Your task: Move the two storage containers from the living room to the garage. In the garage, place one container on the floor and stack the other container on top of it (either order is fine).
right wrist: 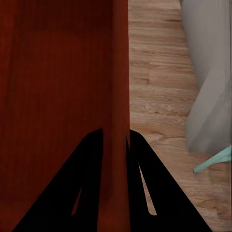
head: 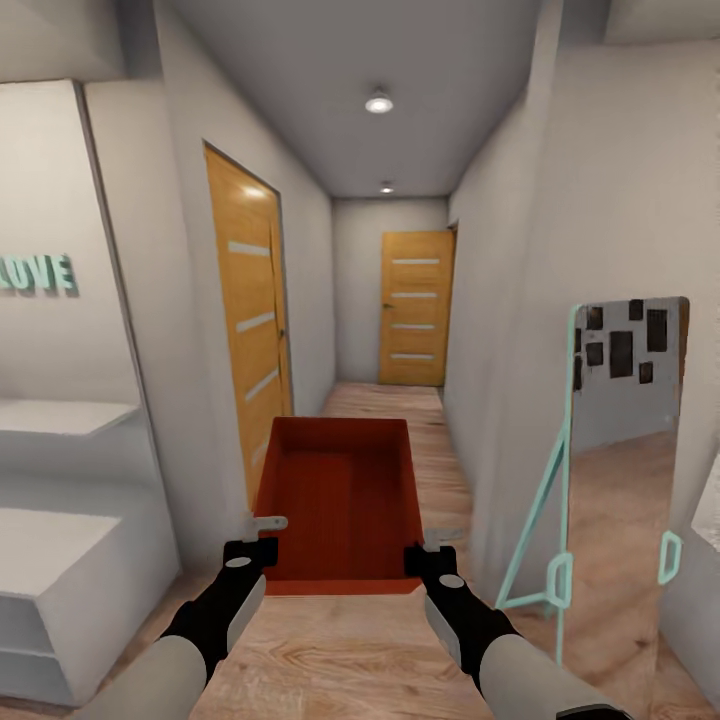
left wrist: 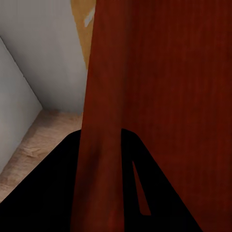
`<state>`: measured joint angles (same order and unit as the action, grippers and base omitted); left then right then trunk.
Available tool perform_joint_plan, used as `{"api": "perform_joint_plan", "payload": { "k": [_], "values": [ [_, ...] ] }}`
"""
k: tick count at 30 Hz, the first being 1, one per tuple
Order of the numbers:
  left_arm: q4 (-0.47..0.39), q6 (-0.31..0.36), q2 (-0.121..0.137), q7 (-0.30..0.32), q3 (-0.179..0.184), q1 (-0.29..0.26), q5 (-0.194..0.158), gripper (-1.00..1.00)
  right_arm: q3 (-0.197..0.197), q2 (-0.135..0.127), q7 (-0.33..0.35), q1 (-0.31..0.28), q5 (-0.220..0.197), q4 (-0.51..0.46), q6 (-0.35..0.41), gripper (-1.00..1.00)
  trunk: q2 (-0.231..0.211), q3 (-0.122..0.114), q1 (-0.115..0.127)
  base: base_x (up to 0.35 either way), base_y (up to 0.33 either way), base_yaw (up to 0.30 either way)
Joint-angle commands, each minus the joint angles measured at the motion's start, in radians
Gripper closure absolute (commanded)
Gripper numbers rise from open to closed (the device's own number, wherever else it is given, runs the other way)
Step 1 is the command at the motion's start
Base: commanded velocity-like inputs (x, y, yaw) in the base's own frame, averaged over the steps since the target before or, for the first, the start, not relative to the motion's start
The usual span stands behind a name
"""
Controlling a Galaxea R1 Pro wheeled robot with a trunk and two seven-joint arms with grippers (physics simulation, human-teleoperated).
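I hold one orange-red storage container (head: pixel 345 500) out in front of me, lidless, its hollow facing up. My left gripper (head: pixel 262 545) is shut on its near left corner wall, and my right gripper (head: pixel 428 555) is shut on its near right corner wall. In the left wrist view the container wall (left wrist: pixel 159 96) runs between the dark fingers (left wrist: pixel 53 193). The right wrist view shows the container wall (right wrist: pixel 63 87) pinched between two black fingers (right wrist: pixel 140 183). I stand on light wood plank floor (head: pixel 340 650), not the garage's concrete.
A narrow corridor runs ahead with a wooden door (head: pixel 250 320) on the left and another wooden door (head: pixel 415 308) at the far end. A teal-framed standing mirror (head: pixel 620 450) leans at the right. White shelves (head: pixel 60 540) stand at the left.
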<state>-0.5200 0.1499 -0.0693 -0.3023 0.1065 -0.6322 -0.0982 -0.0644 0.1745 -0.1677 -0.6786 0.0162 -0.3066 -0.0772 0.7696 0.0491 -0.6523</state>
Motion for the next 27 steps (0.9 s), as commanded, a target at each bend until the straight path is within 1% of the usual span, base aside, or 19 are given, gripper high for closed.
{"api": "perform_joint_plan", "payload": {
  "k": [1,14,24,27],
  "values": [
    [-0.005,0.005,0.015,-0.011,-0.037,-0.001,-0.011,1.0,-0.003,0.0,-0.003,-0.001,0.0,0.002,-0.003,1.0,0.001,0.002,-0.001,0.302,0.179,-0.274],
    [-0.005,0.005,0.016,-0.011,-0.037,-0.001,-0.01,1.0,-0.003,0.0,-0.002,-0.001,-0.001,0.001,-0.003,1.0,0.001,0.002,-0.001,0.311,0.142,-0.266],
    [-0.006,0.005,0.016,-0.011,-0.037,-0.001,-0.01,1.0,-0.003,0.0,-0.004,-0.001,-0.001,0.001,-0.004,1.0,0.001,0.002,-0.001,0.315,0.12,-0.026],
    [-0.006,0.005,0.023,-0.01,-0.038,-0.001,-0.01,1.0,-0.003,0.0,-0.004,-0.001,-0.001,0.001,-0.001,1.0,0.001,0.002,-0.001,0.315,0.12,-0.001]
  ]
}}
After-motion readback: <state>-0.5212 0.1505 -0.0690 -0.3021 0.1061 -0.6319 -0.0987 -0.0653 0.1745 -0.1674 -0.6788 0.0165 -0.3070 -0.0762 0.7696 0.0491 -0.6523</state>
